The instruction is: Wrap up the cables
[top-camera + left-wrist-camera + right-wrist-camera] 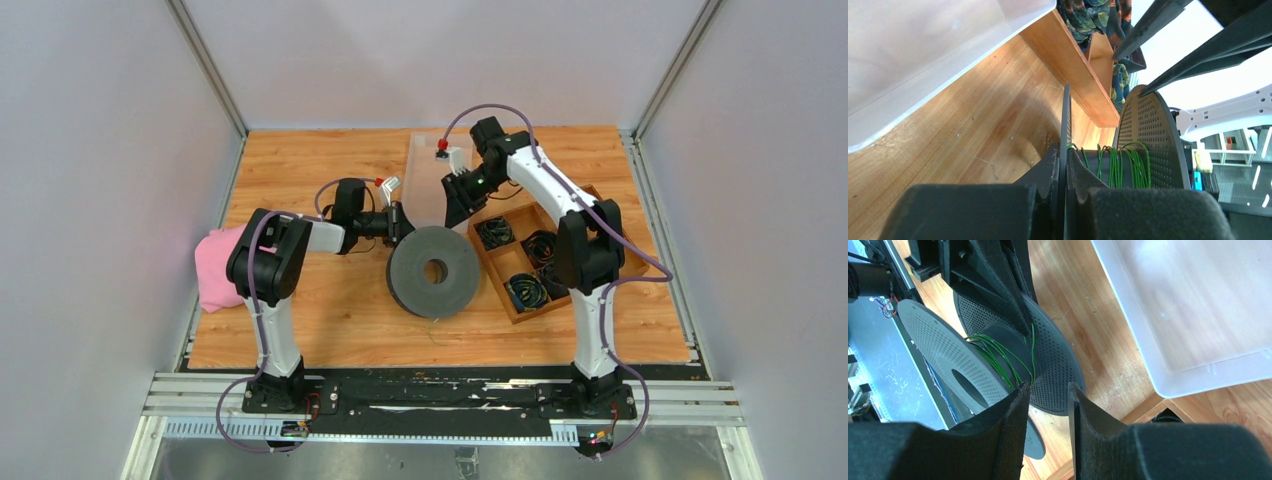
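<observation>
While the left end effector (1065, 165) is clamped on one thin side of the spool (434, 272), the green cables (1004, 359) sit wound around its middle and the right end effector (1048, 392) hangs beside it, fingers apart.

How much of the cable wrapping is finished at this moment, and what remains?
Done: several turns of thin green wire lie around the hub of the grey perforated plastic spool. In hand: the left fingers clamp one spool flange; the right fingers stand apart beside the spool, holding nothing. Left: the turns look loose and uneven; a loose end sticks out past the spool's edge, but the remaining length cannot be judged.
</observation>
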`<action>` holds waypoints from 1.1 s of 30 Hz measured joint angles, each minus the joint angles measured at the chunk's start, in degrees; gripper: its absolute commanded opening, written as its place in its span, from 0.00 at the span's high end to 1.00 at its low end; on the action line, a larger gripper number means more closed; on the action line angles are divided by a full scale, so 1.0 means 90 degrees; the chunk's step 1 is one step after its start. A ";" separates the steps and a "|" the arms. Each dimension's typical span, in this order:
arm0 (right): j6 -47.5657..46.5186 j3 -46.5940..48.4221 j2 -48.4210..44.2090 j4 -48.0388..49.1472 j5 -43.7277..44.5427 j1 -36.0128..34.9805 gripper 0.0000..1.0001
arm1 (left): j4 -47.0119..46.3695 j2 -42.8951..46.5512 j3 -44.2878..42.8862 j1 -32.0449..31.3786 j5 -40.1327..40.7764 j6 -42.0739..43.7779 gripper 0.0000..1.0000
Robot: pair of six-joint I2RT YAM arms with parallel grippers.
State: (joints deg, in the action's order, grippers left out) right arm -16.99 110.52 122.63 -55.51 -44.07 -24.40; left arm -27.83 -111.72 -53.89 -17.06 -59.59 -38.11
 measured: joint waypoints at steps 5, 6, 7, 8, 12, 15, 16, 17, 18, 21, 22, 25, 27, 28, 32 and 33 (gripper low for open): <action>0.0163 0.0238 0.0000 -0.0080 -0.0070 0.0192 0.67 | 0.0194 0.0000 -0.0015 0.0024 0.0202 0.0019 0.95; 0.0211 0.0272 -0.0002 -0.0078 -0.0092 0.0255 0.67 | 0.0257 0.0000 -0.0034 0.0034 0.0238 0.0027 0.95; 0.0245 0.0277 -0.0007 -0.0073 -0.0100 0.0304 0.67 | 0.0318 0.0000 -0.0053 0.0041 0.0265 0.0041 0.94; 0.0270 0.0277 -0.0019 -0.0073 -0.0100 0.0352 0.67 | 0.0364 0.0000 -0.0070 0.0049 0.0287 0.0058 0.93; 0.0350 0.0153 -0.0199 0.0044 -0.0051 0.0525 0.67 | 0.0520 0.0000 -0.0097 0.0061 0.0367 0.0141 0.91; 0.0413 -0.0214 -0.0653 0.0204 0.0073 0.0588 0.67 | 0.0602 0.0000 -0.0097 0.0075 0.0420 0.0211 0.86; 0.0430 -0.0347 -0.0828 0.0250 0.0095 0.0590 0.66 | 0.0641 0.0000 -0.0097 0.0087 0.0449 0.0245 0.85; 0.0442 -0.0559 -0.1076 0.0357 0.0109 0.0593 0.66 | 0.0675 0.0000 -0.0097 0.0097 0.0481 0.0289 0.83; 0.0461 -0.0731 -0.1282 0.0430 0.0117 0.0593 0.66 | 0.0724 0.0000 -0.0097 0.0114 0.0522 0.0338 0.81; 0.0491 -0.1372 -0.1914 0.0716 0.0126 0.0590 0.65 | 0.0831 0.0000 -0.0097 0.0146 0.0627 0.0464 0.79; 0.0493 -0.1591 -0.2091 0.0809 0.0138 0.0585 0.65 | 0.0850 0.0000 -0.0097 0.0151 0.0658 0.0503 0.79; 0.0505 -0.2178 -0.2450 0.1054 0.0214 0.0578 0.64 | 0.0869 0.0000 -0.0097 0.0172 0.0699 0.0537 0.94; 0.0532 -0.2601 -0.2616 0.1265 0.0240 0.0573 0.64 | 0.0867 0.0000 -0.0097 0.0206 0.0646 0.0415 0.99; 0.0546 -0.2786 -0.2681 0.1350 0.0240 0.0573 0.63 | 0.0865 0.0002 -0.0104 0.0231 0.0573 0.0306 1.00; 0.0653 -0.3818 -0.3104 0.1938 0.0233 0.0508 0.62 | 0.0877 0.0058 -0.0112 0.0357 0.0471 0.0027 1.00; 0.0673 -0.4039 -0.3206 0.2089 0.0238 0.0486 0.62 | 0.0882 0.0092 -0.0102 0.0393 0.0500 -0.0017 1.00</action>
State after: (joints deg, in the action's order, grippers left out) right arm -10.94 74.17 93.78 -36.71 -41.93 -20.03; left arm -19.90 -110.89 -54.81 -13.52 -55.09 -38.26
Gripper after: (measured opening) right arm 0.379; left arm 0.037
